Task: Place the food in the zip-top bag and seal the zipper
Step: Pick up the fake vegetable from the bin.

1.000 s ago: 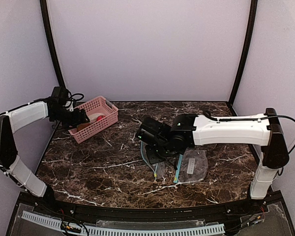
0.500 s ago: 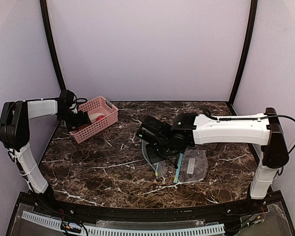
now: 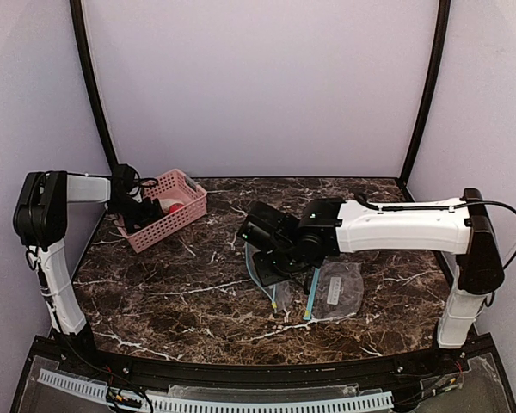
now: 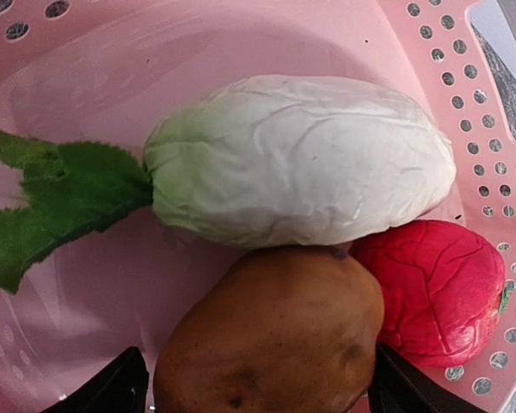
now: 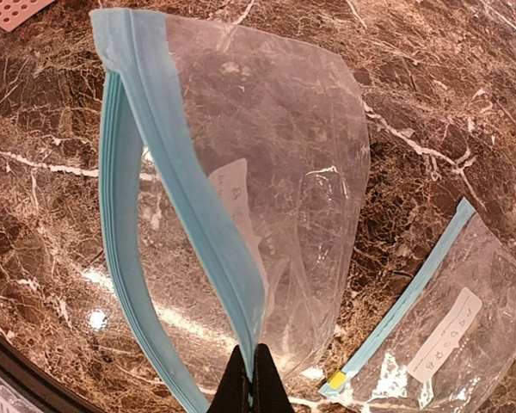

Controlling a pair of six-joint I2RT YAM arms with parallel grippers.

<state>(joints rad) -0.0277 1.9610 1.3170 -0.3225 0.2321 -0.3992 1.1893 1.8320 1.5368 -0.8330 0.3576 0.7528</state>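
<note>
Pink basket (image 4: 241, 43): whitish oblong piece (image 4: 301, 159) crosswise, green sprig (image 4: 52, 198) pointing left. Left gripper (image 4: 258, 391) wide, straddling brown potato (image 4: 271, 335), perhaps touching. Right gripper (image 5: 249, 383) pinches zip-top bag (image 5: 275, 163).

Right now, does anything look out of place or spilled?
Nothing spilled: the food lies in the pink basket. One oddity: a second zip-top bag lies flat on the table beside the open bag held by its zipper rim in the jaws of the right gripper.

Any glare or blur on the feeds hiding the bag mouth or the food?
Right wrist: sharp; one small glare spot on the marble table beside the zip-top bag, mouth readable. Left wrist: food crisp, soft sheen on pink basket. Top external: food tiny, partly hidden.
</note>
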